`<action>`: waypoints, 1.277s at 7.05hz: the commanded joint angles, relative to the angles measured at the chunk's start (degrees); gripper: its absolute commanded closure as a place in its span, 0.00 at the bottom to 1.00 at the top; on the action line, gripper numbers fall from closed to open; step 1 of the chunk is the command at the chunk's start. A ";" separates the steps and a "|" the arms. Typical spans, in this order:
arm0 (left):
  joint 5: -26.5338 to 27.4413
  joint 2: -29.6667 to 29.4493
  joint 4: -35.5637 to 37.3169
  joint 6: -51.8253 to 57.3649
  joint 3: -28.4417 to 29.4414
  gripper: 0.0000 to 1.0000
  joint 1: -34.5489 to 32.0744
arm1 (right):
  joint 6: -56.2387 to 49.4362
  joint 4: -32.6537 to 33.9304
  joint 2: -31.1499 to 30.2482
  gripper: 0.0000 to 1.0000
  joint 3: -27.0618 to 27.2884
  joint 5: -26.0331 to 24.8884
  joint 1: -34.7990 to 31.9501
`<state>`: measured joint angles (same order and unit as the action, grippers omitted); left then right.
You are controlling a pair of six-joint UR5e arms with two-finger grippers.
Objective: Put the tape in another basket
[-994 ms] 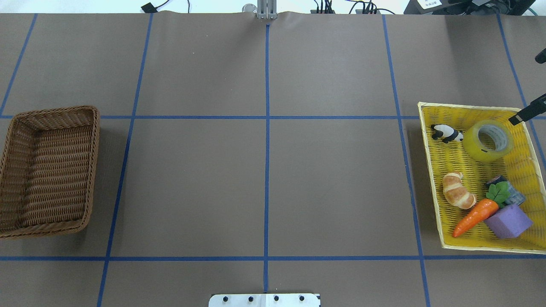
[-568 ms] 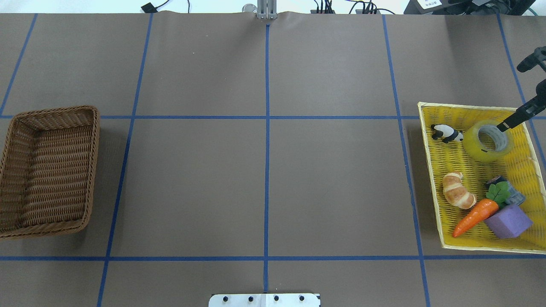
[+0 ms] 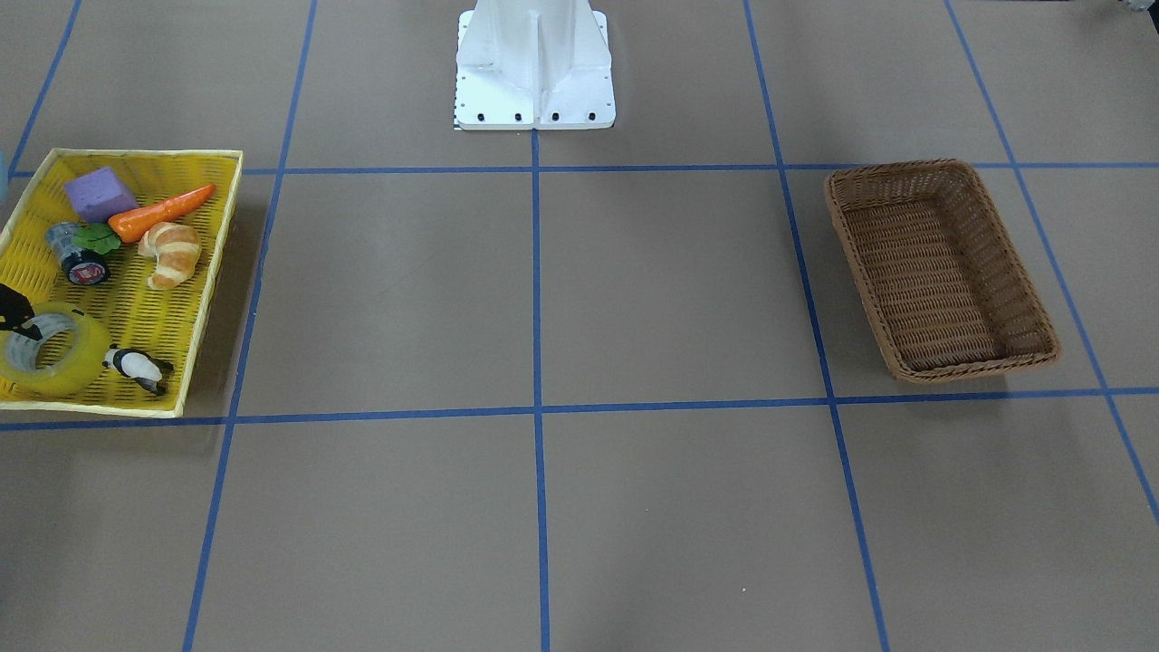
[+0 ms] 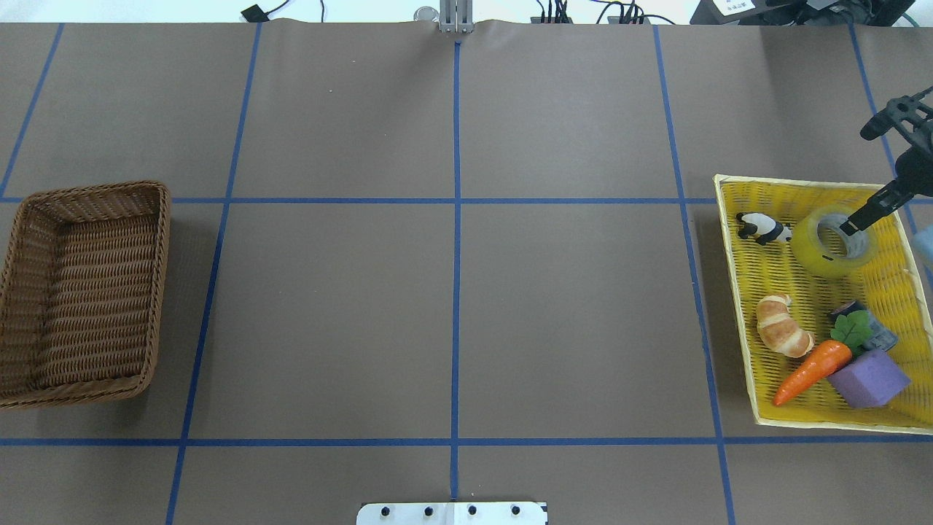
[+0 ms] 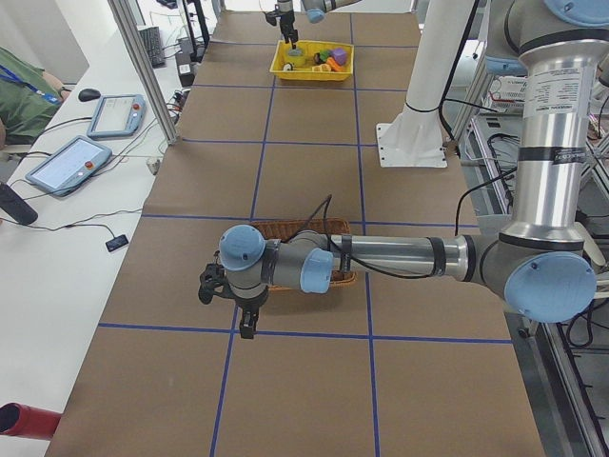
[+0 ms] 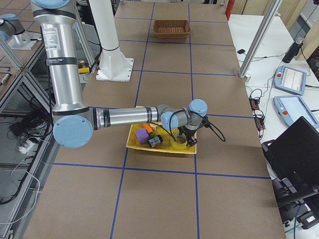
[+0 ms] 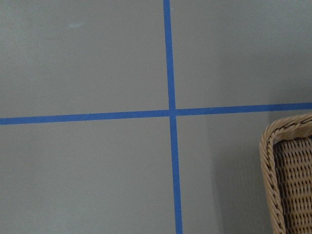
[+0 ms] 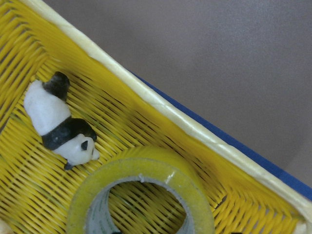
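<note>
I judge the grasp in hand: right gripper point(image 4: 859, 179) wide open, empty, one finger inside the tape point(image 4: 809, 246). Next: close, lift.

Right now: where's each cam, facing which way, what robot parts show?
Overhead: behind robot, looking forward and down; right gripper at the tape.
Front-facing: across the table, facing robot, steeply down; base pedestal.
Exterior left: table's basket end, looking along it; left arm near.
Exterior right: yellow tray end, looking along it; right arm near.
Left wrist: down on table and basket corner; no robot parts.
Right wrist: down on tape and panda; no clear robot parts.
Shared: overhead and front-facing both show basket and tray, mirrored.
</note>
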<state>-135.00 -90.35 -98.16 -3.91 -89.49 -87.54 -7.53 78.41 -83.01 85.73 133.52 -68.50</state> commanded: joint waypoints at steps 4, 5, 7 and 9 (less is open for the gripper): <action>0.00 -0.09 -0.28 -0.04 0.11 0.01 0.00 | -0.03 0.08 0.48 0.35 -2.14 -0.89 0.12; 0.00 -0.18 -0.37 -0.04 0.11 0.01 0.00 | -0.11 0.08 0.39 0.40 -2.15 -1.67 0.12; 0.00 -0.26 -0.28 -0.04 0.11 0.01 0.00 | -0.11 -0.01 0.30 0.40 -2.85 -2.03 0.20; 0.00 -0.26 -0.37 -0.04 0.02 0.01 0.00 | -0.03 0.08 0.39 0.39 -3.20 -2.03 0.47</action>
<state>-135.00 -90.60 -98.50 -3.96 -89.43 -87.54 -7.63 78.43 -82.65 82.75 131.52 -68.16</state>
